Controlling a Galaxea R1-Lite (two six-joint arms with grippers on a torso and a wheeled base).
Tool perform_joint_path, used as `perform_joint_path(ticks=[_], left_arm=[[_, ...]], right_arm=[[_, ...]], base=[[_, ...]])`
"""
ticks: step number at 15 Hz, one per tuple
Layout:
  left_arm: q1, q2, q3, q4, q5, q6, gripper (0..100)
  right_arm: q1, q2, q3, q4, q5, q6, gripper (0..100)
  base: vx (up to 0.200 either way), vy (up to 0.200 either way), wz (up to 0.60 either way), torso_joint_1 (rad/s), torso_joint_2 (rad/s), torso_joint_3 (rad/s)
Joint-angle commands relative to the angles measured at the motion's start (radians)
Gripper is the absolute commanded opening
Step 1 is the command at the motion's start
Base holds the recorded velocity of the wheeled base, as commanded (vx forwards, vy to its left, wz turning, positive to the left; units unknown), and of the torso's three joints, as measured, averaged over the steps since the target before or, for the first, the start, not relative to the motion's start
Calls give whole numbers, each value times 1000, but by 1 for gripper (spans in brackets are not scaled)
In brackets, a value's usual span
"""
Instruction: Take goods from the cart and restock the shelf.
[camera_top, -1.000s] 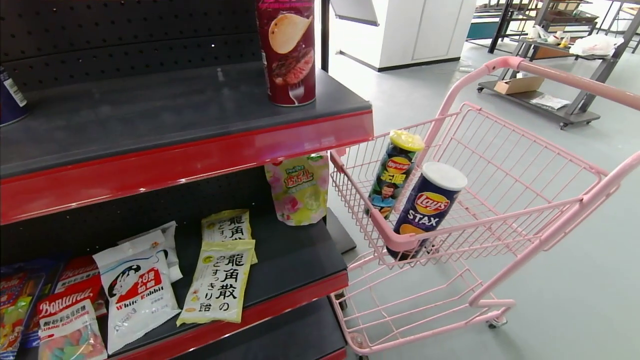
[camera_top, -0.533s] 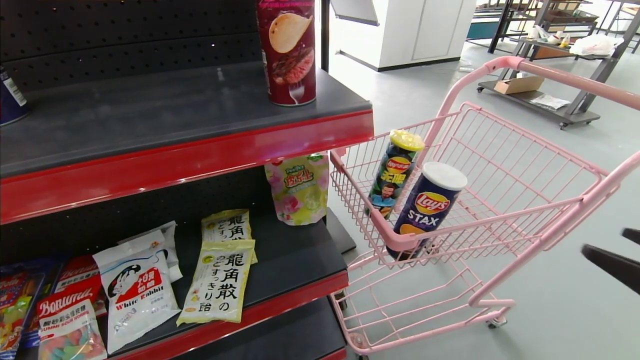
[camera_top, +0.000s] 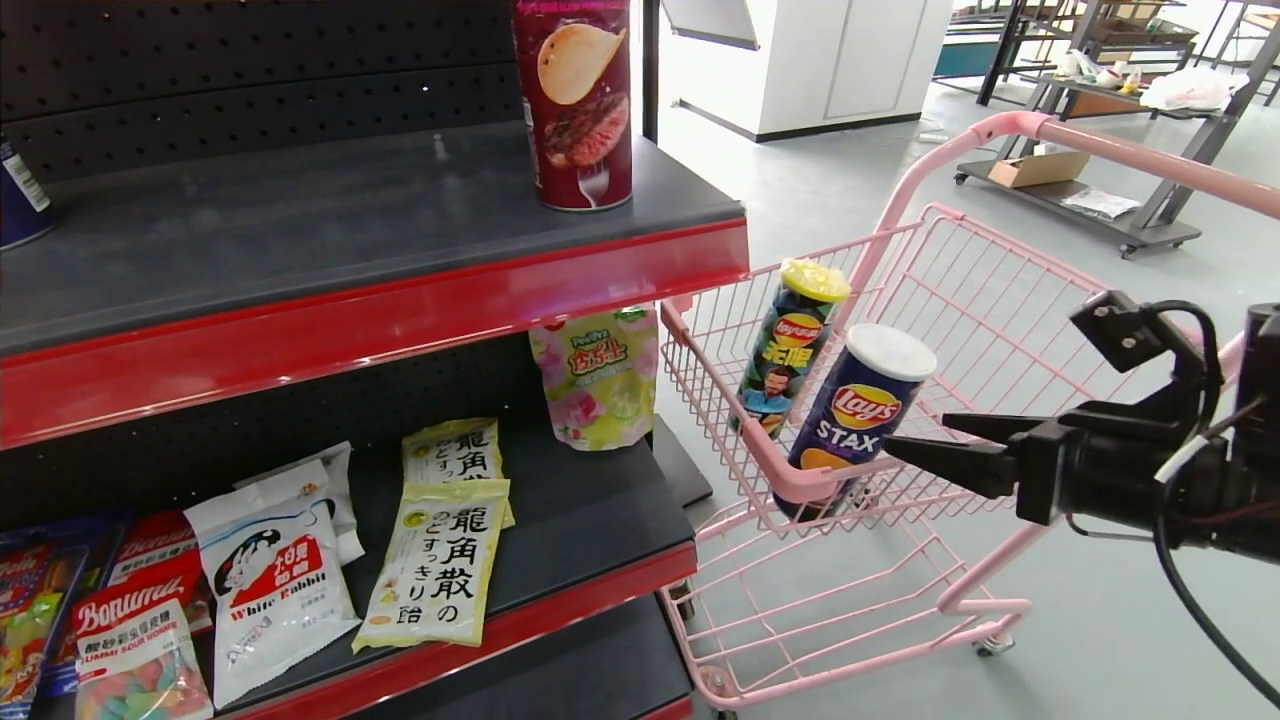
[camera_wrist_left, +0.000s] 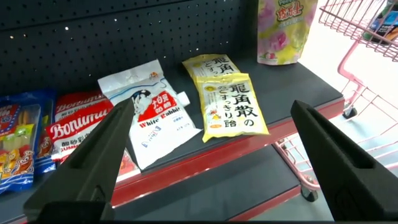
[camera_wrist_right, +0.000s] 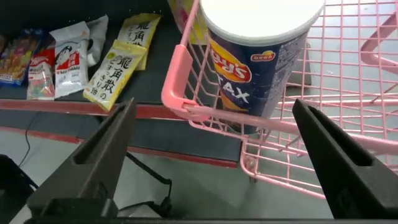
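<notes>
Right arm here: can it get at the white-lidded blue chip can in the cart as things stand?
Probably yes. The right gripper, jaws open, points at the chip can from beside it, with nothing between them. The can's top stands above the cart rim.

My right gripper (camera_top: 915, 432) is black. The cart (camera_top: 1120, 150) is pink wire all over. In it, the blue can (camera_top: 858, 410) is dark blue with a white lid and a red-and-yellow badge, and the yellow-lidded can (camera_top: 790, 350) is dark with green lettering. The shelf (camera_top: 380, 310) has dark grey boards edged in red. On it, the maroon can (camera_top: 575, 100) shows a pale crisp. The yellow packets (camera_top: 440, 560) carry black characters.
</notes>
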Motion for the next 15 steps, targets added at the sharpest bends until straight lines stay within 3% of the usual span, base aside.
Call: perform_joint_path(ticks=[1,9,15], left_arm=[[0,1,0,0,-1,0,100],[0,1,0,0,-1,1,100],[0,1,-1,0,0,3,100]], right_arm=[[5,108,-4,-28,10,0,100],[-4,243,-55,-155,19,-2,100],[-42,345,-156,-171,17,-3,100]], base=[[0,0,0,0,0,0],[0,0,0,0,0,0],[0,0,0,0,0,0]])
